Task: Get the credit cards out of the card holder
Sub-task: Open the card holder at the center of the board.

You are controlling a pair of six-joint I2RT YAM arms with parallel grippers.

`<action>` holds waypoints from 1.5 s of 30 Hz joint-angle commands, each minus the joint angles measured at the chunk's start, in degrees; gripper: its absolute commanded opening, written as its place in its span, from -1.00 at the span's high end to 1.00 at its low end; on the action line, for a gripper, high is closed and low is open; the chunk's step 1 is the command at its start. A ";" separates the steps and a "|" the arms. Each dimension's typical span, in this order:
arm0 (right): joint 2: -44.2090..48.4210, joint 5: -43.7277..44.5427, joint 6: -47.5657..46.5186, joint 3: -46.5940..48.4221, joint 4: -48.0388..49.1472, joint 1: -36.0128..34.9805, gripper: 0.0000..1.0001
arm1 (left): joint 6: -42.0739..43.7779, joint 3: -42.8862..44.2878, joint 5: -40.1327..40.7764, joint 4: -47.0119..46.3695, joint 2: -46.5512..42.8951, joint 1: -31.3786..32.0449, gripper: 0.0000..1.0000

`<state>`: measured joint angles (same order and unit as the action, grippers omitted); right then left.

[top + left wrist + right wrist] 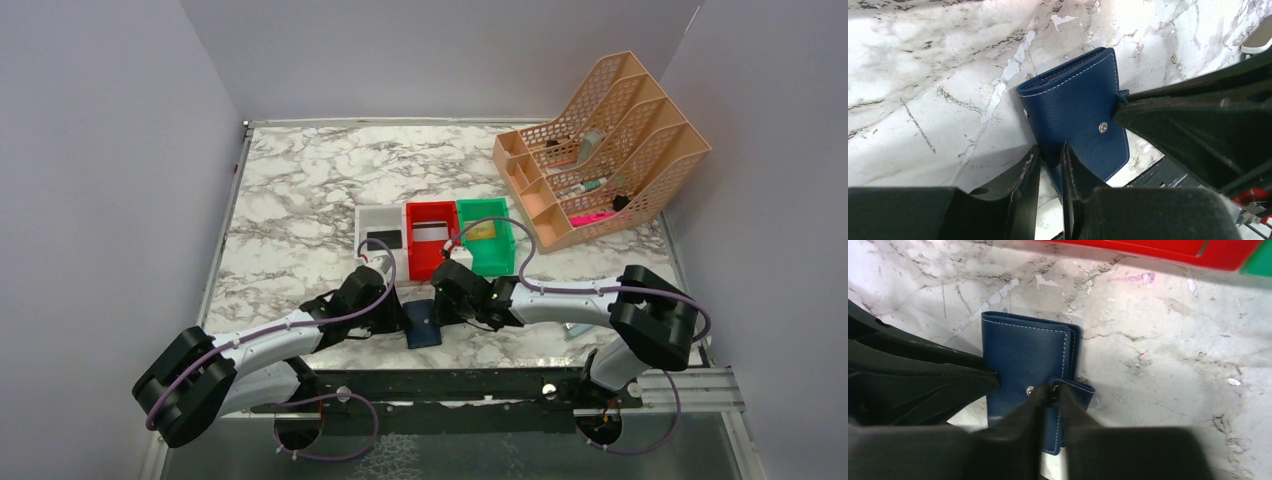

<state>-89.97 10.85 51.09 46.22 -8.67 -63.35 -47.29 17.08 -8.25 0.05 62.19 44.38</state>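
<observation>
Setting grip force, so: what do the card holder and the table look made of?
The card holder: matte navy leather or faux leather, going by fine grain and white stitching; its snap looks like shiny metal. The table: glossy marble-pattern top, real stone or laminate unclear.

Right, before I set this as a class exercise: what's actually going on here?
Two robot arms are working on a blue card holder lying on the marble table. The left gripper pinches one edge of it, and the right gripper pinches its snap tab. The holder is still folded shut. Behind it, a black card lies in the white bin, a pale card in the red bin and a gold card in the green bin.
</observation>
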 commanded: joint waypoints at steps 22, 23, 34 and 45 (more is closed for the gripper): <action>1.43 9.88 1.71 0.60 -15.92 1.12 0.47 | 3.40 0.83 2.53 7.49 0.68 0.35 0.47; 1.52 9.34 1.81 0.18 -15.23 1.23 0.46 | 3.51 1.09 2.58 7.70 0.55 0.36 0.44; 6.82 -3.09 -3.87 -5.41 -2.45 8.71 0.41 | 3.43 4.71 6.95 11.94 -2.92 0.39 0.03; 6.81 0.96 -7.53 -2.45 -5.08 14.59 0.15 | 6.91 10.16 14.19 16.77 -2.39 0.28 -0.21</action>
<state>-81.76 8.51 46.02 40.97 -13.02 -49.69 -43.09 23.86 1.83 15.07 57.58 44.49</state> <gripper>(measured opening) 0.420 0.604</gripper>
